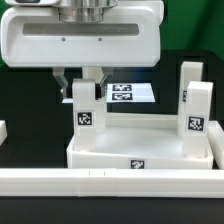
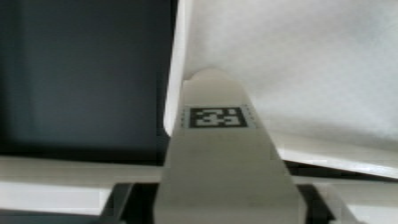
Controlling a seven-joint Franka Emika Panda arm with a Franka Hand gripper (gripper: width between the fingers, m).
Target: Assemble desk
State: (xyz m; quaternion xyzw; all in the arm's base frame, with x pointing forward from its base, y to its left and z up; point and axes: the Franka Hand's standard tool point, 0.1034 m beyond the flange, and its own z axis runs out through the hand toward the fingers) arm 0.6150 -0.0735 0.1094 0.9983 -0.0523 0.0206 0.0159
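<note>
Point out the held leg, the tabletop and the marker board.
held leg [image 1: 84, 108]: exterior view, tagged face just below the fingers.
tabletop [image 1: 140, 160]: exterior view, front rim wall by its tag.
marker board [image 1: 127, 94]: exterior view, printed tags behind the tabletop.

White parts with black-and-white tags on a black tabletop

The hand [image 1: 82, 88] has a white housing and dark fingers [image 1: 62, 80]. The gripped leg [image 1: 85, 105] is plain white, with one black-and-white square tag [image 2: 217, 115] on its face. The desk tray [image 1: 150, 148] is white all over, with a small tag of the same pattern on its front rim. The two spare legs [image 1: 197, 108] are white, and the nearer one carries a black-and-white tag. The marker board [image 1: 135, 93] is white, printed with several black tags. The rail [image 1: 100, 181] is plain white, and the tabletop [image 1: 25, 105] is flat black.
</note>
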